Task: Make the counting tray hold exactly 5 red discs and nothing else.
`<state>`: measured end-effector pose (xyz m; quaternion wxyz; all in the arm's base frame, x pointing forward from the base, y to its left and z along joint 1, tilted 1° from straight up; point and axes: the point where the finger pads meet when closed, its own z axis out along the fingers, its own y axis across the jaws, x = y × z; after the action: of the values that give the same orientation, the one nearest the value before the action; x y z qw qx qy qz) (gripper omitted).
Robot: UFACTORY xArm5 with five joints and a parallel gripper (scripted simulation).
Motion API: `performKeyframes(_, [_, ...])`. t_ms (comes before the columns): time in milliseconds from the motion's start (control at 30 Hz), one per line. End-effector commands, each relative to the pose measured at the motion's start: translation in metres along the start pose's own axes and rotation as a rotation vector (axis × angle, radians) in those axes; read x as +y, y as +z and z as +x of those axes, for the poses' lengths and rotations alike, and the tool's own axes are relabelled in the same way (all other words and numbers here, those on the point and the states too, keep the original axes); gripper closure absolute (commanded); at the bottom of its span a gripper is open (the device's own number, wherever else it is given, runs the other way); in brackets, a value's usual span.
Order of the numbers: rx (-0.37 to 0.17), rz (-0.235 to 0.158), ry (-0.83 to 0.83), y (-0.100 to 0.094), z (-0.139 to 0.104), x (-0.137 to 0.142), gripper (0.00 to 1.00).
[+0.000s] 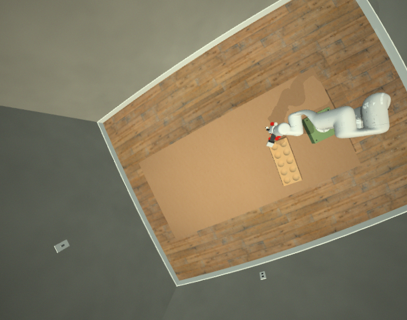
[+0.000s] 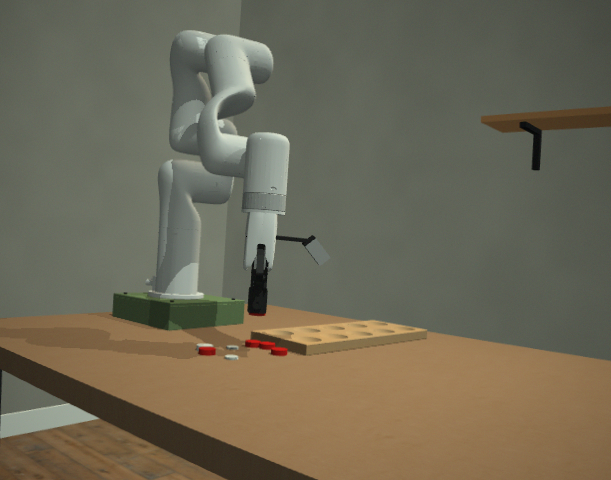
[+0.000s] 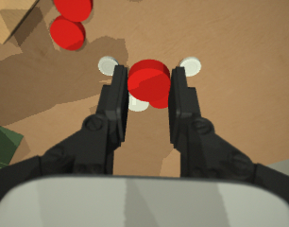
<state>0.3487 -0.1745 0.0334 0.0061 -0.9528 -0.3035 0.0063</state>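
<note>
Jaws (image 2: 257,313) around red disc (image 2: 257,314) (image 3: 149,82).

Behind claw, you have plain grey-green walls (image 1: 68,172) (image 2: 424,206) meeting at corner. Wooden shelf (image 2: 563,118) on black bracket (image 2: 536,149), above claw's height. Below, your brown tabletop (image 1: 214,165) (image 2: 424,403); lower still, plank floor (image 1: 203,93) (image 2: 88,454).

OBSTACLES: three red discs (image 2: 266,345) beside tray (image 1: 284,157) (image 2: 367,342) (image 3: 8,24); white discs (image 2: 231,357) (image 3: 190,66) and another red disc (image 2: 207,350) (image 3: 160,102) below gripper (image 2: 257,307) (image 3: 148,83) | BASE BLOCK (image 1: 315,139) (image 2: 207,313) (image 3: 4,144): between tray and table's (image 1: 214,172) (image 2: 398,403) (image 3: 239,123) base-end short edge | PASSAGE: airspace above tray, towards nearest long edge
</note>
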Motion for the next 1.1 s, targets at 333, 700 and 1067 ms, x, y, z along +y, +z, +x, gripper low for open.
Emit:
performKeyframes(333, [-0.002,0.0,0.0,-0.035,0.046,-0.011,1.0])
performKeyframes(700, [-0.003,-0.004,0.0,-0.04,0.122,-0.039,1.0])
performKeyframes(1067, [-0.002,-0.009,0.0,-0.044,0.216,-0.105,1.0])
